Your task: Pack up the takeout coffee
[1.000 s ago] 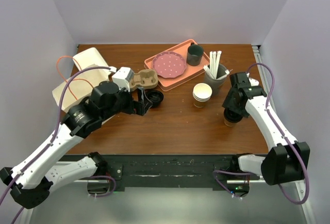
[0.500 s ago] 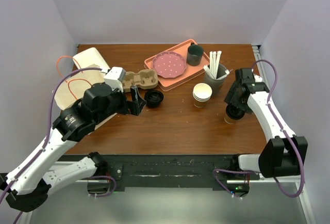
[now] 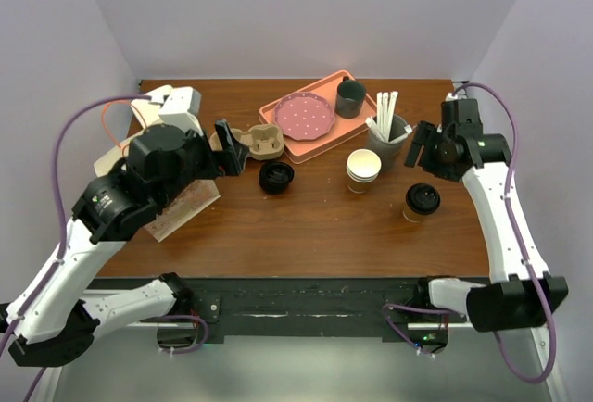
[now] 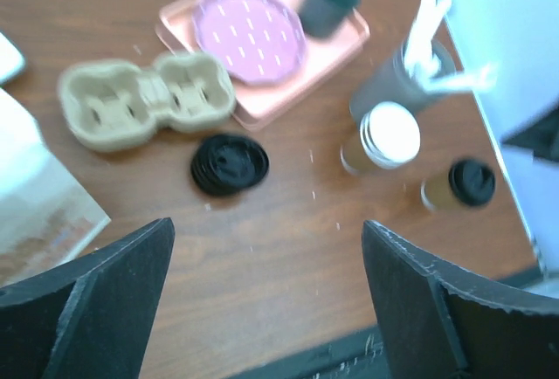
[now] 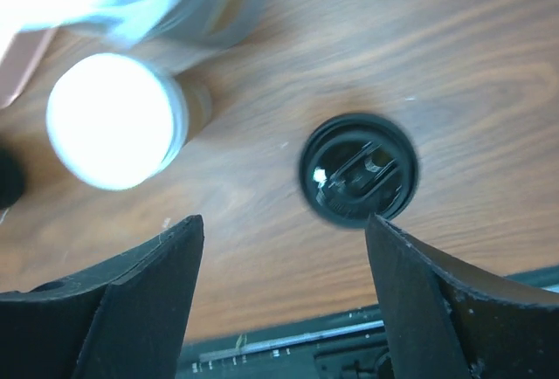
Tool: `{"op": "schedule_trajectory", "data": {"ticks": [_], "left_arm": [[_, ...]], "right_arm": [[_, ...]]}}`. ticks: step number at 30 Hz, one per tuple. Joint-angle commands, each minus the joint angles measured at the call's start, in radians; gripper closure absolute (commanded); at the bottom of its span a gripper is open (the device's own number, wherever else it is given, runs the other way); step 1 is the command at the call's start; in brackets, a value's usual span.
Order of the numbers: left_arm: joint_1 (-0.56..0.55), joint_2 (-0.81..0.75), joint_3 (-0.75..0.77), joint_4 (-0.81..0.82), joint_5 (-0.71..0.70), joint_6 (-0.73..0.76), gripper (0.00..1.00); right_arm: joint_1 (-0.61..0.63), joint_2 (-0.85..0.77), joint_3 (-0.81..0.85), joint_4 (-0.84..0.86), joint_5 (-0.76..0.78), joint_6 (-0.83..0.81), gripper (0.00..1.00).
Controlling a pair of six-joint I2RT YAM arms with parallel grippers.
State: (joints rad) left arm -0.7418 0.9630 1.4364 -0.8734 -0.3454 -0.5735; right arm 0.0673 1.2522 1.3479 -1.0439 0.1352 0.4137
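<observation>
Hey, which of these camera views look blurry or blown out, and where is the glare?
Top external view: sharp and evenly lit, the takeout coffee clearly readable. Left wrist view: smeared throughout by motion, the white sticks washed out. Right wrist view: the stack of paper cups is blown out to plain white and soft, while the black lid stays fairly sharp with a small glint.

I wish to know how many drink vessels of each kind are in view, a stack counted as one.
Lidded takeout coffee: 1
Stack of lidless paper cups: 1
Dark mug: 1
Grey cup of white sticks: 1
Total: 4
</observation>
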Motion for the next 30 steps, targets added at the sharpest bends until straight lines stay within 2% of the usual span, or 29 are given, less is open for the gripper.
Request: {"op": "schedule_trajectory", "data": {"ticks": [1, 6, 9, 11, 14, 15, 18, 21, 24, 27, 30], "left_arm": [[-0.001, 0.055, 0.169, -0.105, -0.22, 0.018, 0.14], [0.007, 0.193, 0.315, -0.281, -0.516, -0.009, 0.21], [0.102, 0.284, 0.393, -0.349, -0.56, -0.019, 0.28], [0.206, 0.34, 0.448, -0.363, -0.537, -0.011, 0.29], [0.278, 0.379, 0.46, -0.33, -0.524, 0.009, 0.32], [0.3, 0.39, 0.466, -0.325, -0.471, 0.021, 0.33], [0.325, 0.445, 0.489, -0.355, -0.432, -0.008, 0.36], [0.332, 0.441, 0.38, -0.279, -0.397, -0.043, 0.38], [0.346, 0.425, 0.271, -0.168, -0.328, -0.011, 0.38], [0.366, 0.447, 0.226, -0.162, -0.319, -0.02, 0.38], [0.372, 0.473, 0.219, -0.222, -0.342, -0.071, 0.39]], "right_arm": [[0.028, -0.131, 0.059, -0.099, -0.235, -0.113, 0.25], [0.092, -0.197, 0.017, -0.127, -0.302, -0.09, 0.28], [0.107, -0.232, -0.004, -0.116, -0.361, -0.073, 0.28], [0.123, -0.237, -0.003, -0.111, -0.371, -0.067, 0.28], [0.154, -0.217, 0.008, -0.09, -0.355, -0.067, 0.28], [0.161, -0.206, 0.016, -0.084, -0.355, -0.067, 0.28], [0.18, -0.16, 0.077, -0.081, -0.358, -0.072, 0.28], [0.19, -0.129, 0.129, -0.067, -0.348, -0.073, 0.28], [0.192, -0.105, 0.157, -0.059, -0.353, -0.073, 0.28], [0.201, -0.076, 0.171, -0.054, -0.353, -0.082, 0.28], [0.209, -0.053, 0.188, -0.053, -0.348, -0.087, 0.29]]}}
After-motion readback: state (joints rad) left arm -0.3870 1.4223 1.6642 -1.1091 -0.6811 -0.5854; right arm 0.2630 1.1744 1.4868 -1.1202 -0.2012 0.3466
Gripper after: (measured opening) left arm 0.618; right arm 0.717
